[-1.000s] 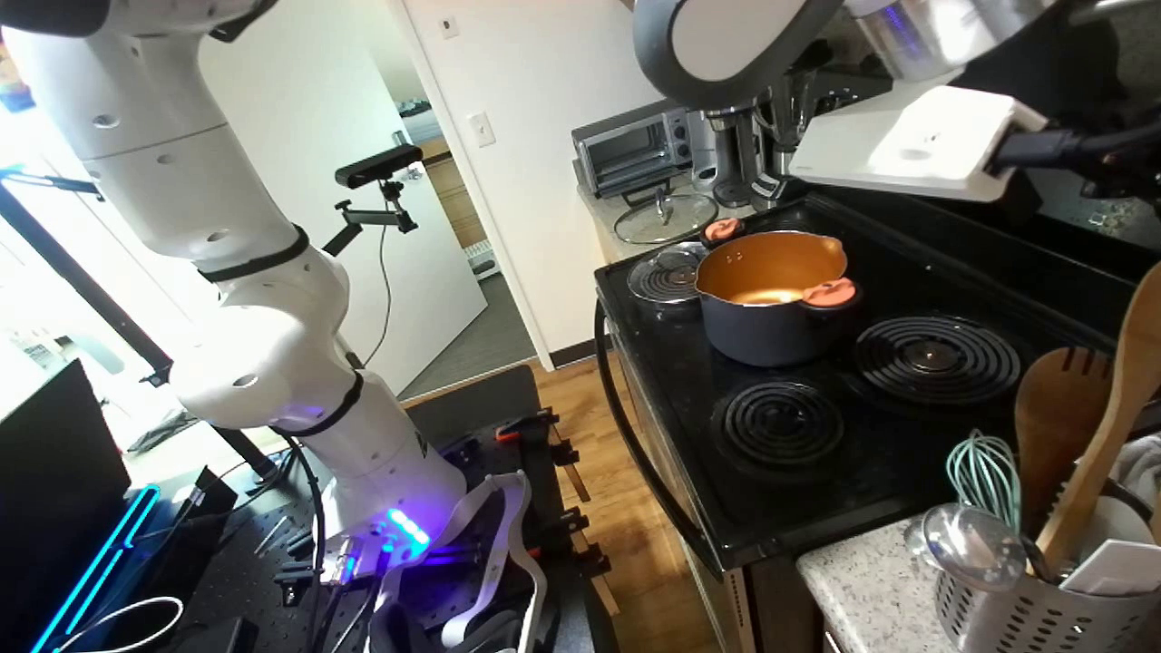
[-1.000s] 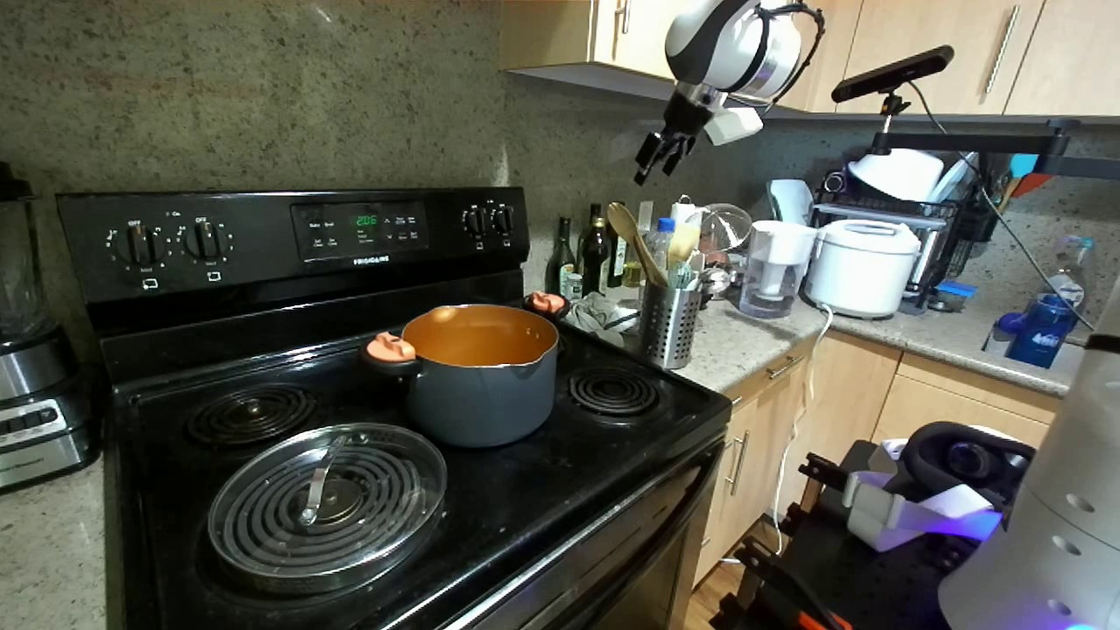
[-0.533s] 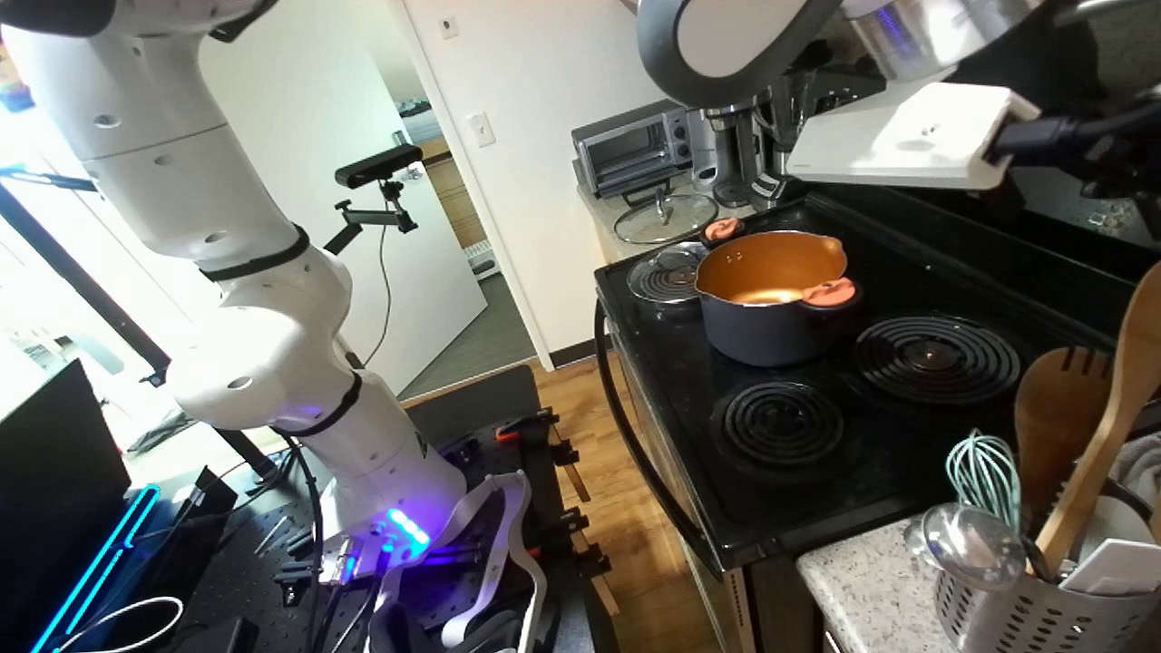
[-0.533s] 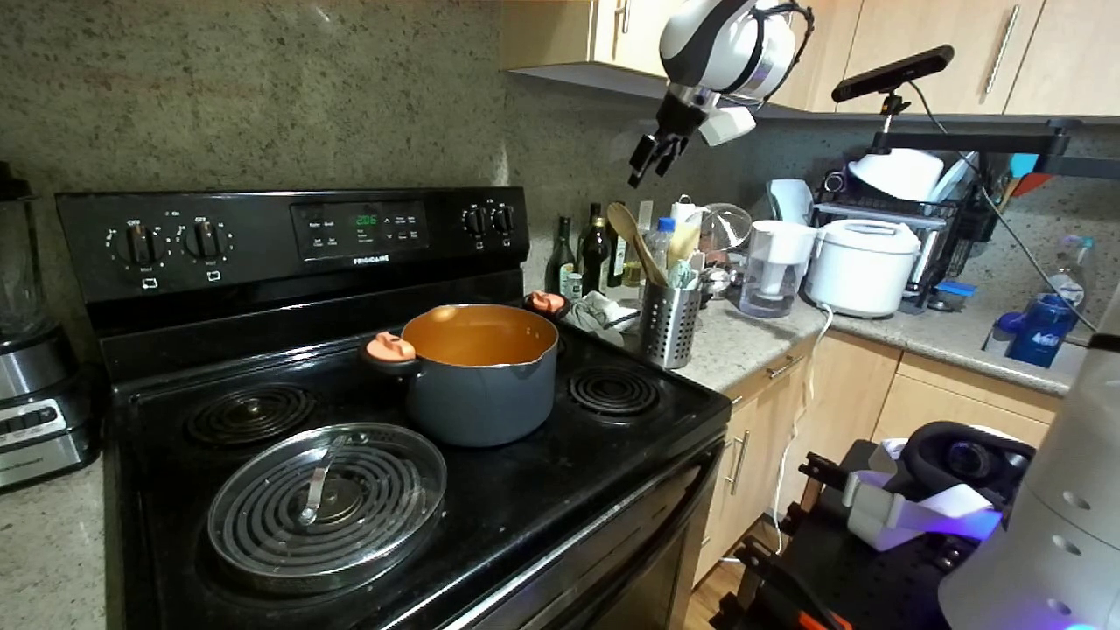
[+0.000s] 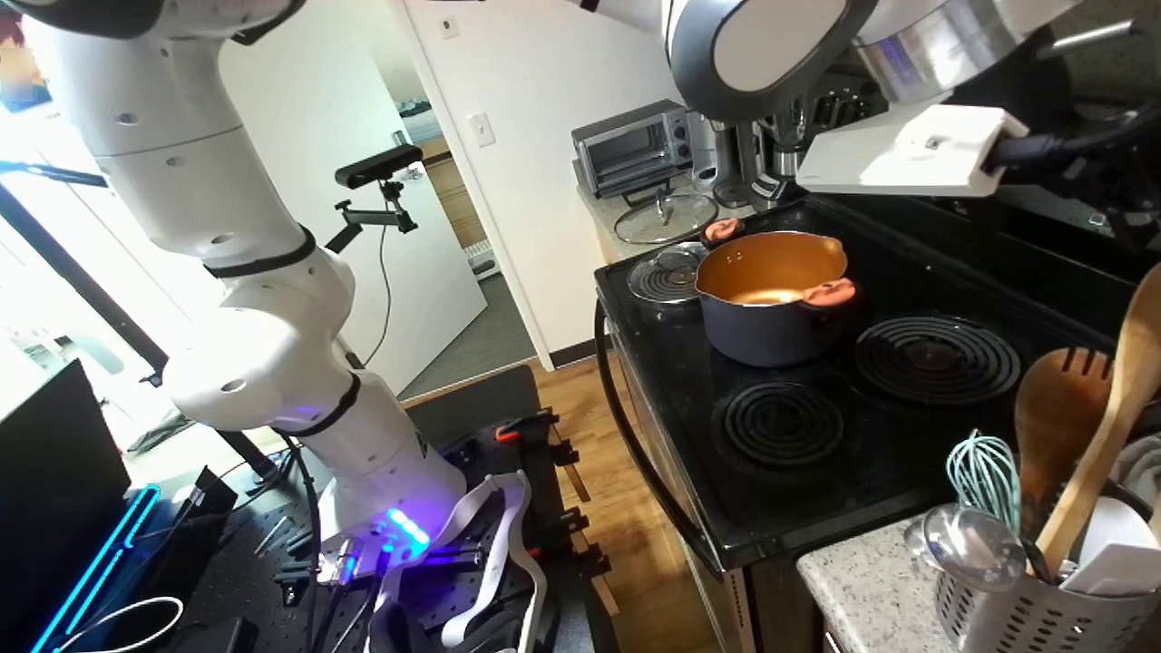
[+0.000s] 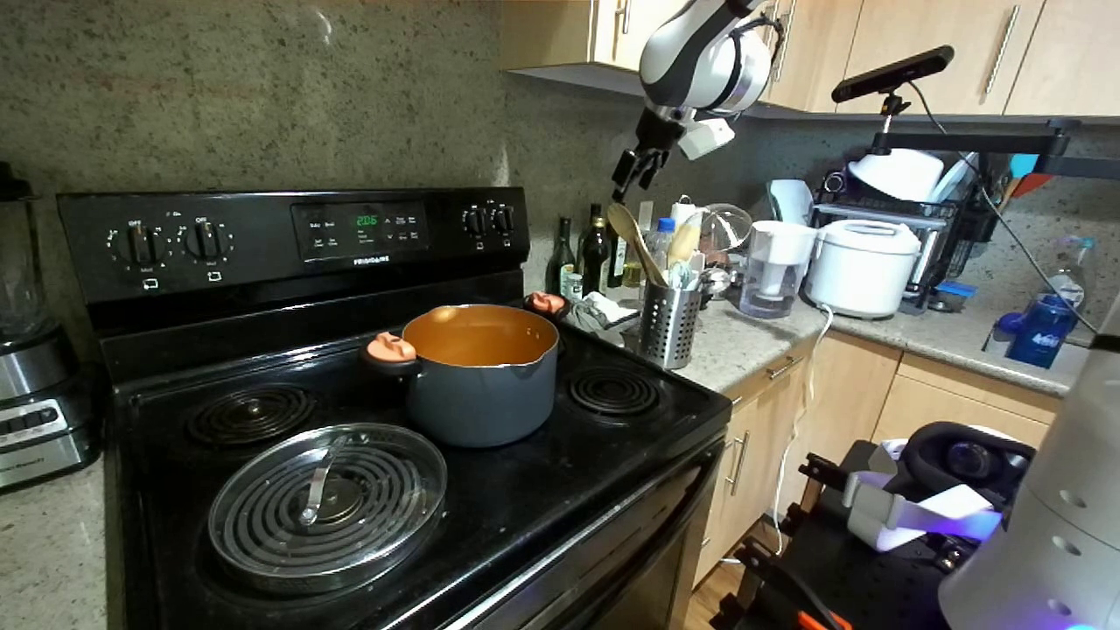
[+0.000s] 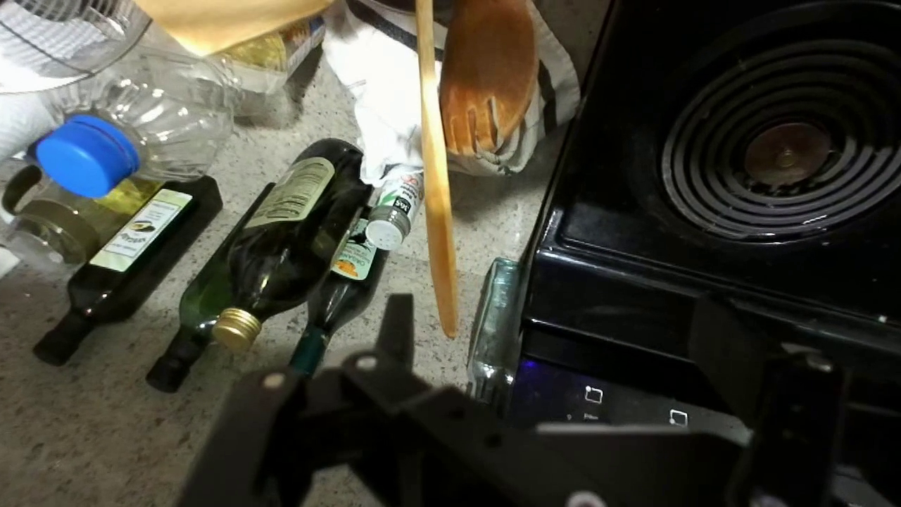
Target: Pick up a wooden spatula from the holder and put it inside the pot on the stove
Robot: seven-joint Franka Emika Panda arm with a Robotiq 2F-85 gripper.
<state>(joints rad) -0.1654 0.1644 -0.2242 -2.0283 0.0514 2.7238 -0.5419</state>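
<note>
Wrist view and both exterior views considered, the reach for the likely wooden spatula (image 7: 438, 204), leaning in the holder (image 6: 669, 328), was judged in hand, the tool (image 7: 554, 303) spread and unladen, with centring, then lowering, called for.

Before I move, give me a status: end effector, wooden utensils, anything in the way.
End effector open, nothing gripped. Wooden utensils in holder, none visible in pot. Possible snag: dark bottles near holder.
</note>
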